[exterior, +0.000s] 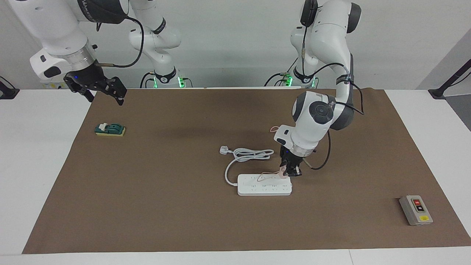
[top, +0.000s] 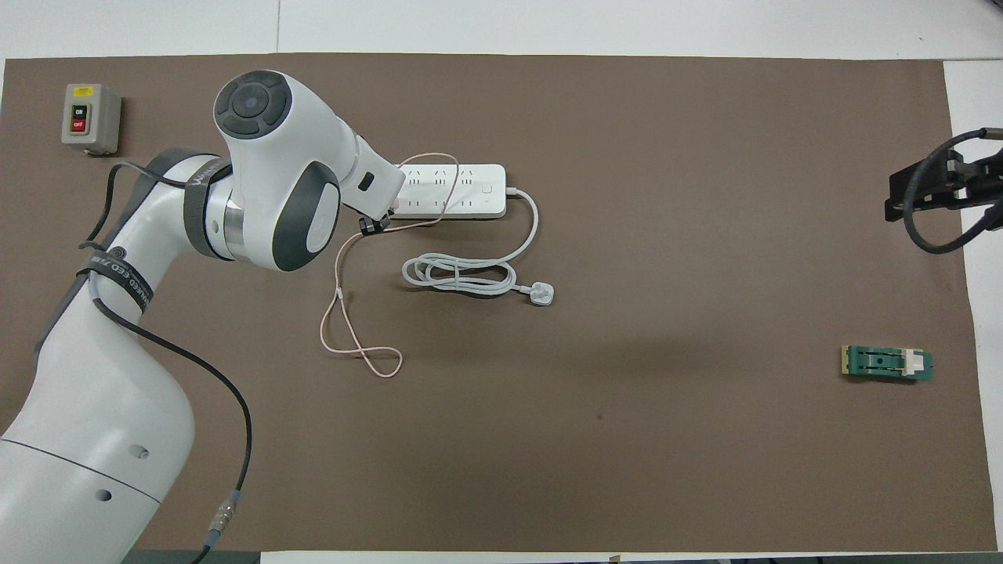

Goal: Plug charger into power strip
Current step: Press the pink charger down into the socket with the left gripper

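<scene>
Two words read on the grey box (top: 90, 117): "ON" and "OFF". Left pincer (exterior: 288, 172) grips the charger (exterior: 282, 171) at the strip (exterior: 264, 184) end toward the left arm; its prongs are hidden, its cable (top: 356, 345) loops nearer the robots. Right pincer (exterior: 105, 92) waits, fingers apart, above the worktop (exterior: 48, 147) edge.

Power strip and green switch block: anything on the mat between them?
Nothing between the power strip and green switch block; bare brown mat in both views. The strip's coiled cord lies nearer the robots, off that line.
</scene>
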{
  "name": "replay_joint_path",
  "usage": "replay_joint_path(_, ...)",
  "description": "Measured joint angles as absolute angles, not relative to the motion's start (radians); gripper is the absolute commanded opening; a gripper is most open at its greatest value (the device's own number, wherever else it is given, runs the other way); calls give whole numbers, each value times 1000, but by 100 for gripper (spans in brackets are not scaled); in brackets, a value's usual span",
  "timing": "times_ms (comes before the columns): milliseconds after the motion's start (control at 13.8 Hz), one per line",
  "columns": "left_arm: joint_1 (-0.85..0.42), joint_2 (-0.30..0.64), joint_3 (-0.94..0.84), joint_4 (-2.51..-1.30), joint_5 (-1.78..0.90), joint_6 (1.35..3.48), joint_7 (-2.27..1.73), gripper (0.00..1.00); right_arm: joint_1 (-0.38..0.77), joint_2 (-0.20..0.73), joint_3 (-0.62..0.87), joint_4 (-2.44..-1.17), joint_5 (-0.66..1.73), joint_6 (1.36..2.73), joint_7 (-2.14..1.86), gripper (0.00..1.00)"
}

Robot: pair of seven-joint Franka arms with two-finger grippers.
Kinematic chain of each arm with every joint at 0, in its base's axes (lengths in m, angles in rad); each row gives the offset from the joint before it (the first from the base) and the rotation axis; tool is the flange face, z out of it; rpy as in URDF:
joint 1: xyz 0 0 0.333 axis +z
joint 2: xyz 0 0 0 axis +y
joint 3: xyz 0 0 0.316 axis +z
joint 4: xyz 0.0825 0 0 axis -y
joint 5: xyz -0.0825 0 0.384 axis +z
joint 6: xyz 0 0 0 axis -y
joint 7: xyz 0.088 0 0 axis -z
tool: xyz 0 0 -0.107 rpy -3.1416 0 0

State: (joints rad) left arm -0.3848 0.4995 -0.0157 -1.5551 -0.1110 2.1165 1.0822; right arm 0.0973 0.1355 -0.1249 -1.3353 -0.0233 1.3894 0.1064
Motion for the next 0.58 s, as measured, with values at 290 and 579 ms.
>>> replay_joint_path(290,-384,529,-15,-1499,-111,2067,1082,0,97,134,-125,-1336,-23,1395,106,100)
replay_joint_path(579,-379,602,-14,-1364,-111,1959,1082,0,93,132,-125,-1336,-23,1395,106,100)
